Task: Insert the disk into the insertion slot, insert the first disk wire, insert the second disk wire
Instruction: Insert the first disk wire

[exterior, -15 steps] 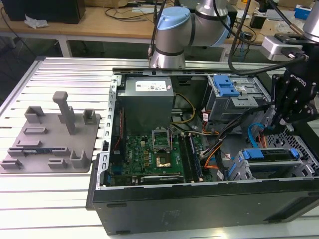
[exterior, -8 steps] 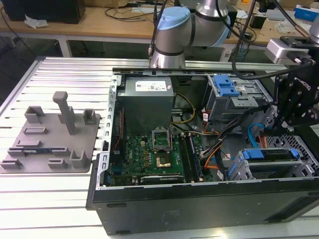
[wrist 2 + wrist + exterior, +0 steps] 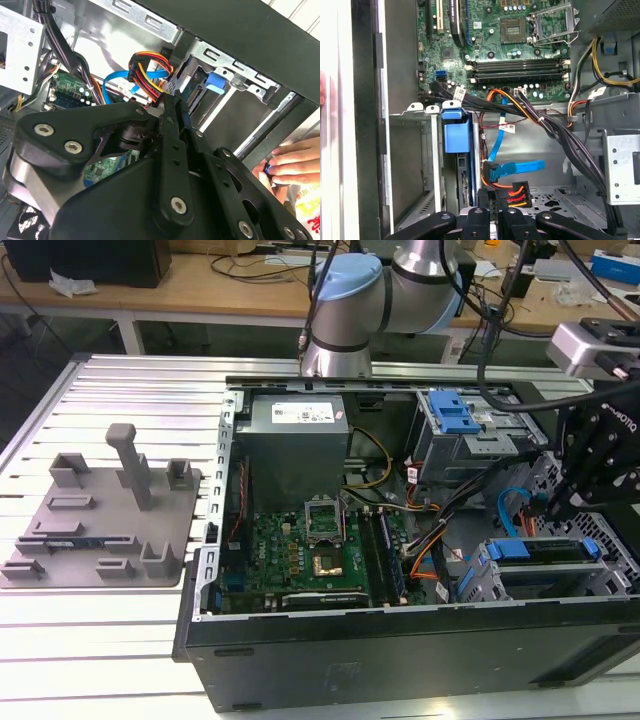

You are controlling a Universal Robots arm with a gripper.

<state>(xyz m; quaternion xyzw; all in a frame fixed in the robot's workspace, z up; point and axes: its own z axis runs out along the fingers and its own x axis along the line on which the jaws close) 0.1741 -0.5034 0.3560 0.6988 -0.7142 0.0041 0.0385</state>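
The disk (image 3: 548,549) in its blue carrier (image 3: 456,136) sits inside the grey insertion slot (image 3: 560,585), the cage at the case's corner on the exterior view's right. A blue flat wire (image 3: 517,167) runs to the disk's end, its plug (image 3: 491,173) against it. My gripper (image 3: 548,508) hovers just above the cage. In both wrist views its fingers stand close together on a plug with red, yellow, orange and black wires (image 3: 514,191), right by the disk's end (image 3: 197,90). The gripper (image 3: 172,102) hides the plug's contact face.
A person's hand (image 3: 292,167) rests outside the case wall by the cage. A thick black cable bundle (image 3: 560,130) crosses beside the gripper. The motherboard (image 3: 310,550), power supply (image 3: 295,420) and blue-latched bay (image 3: 455,415) fill the case. A grey fixture plate (image 3: 100,520) lies on the exterior view's left.
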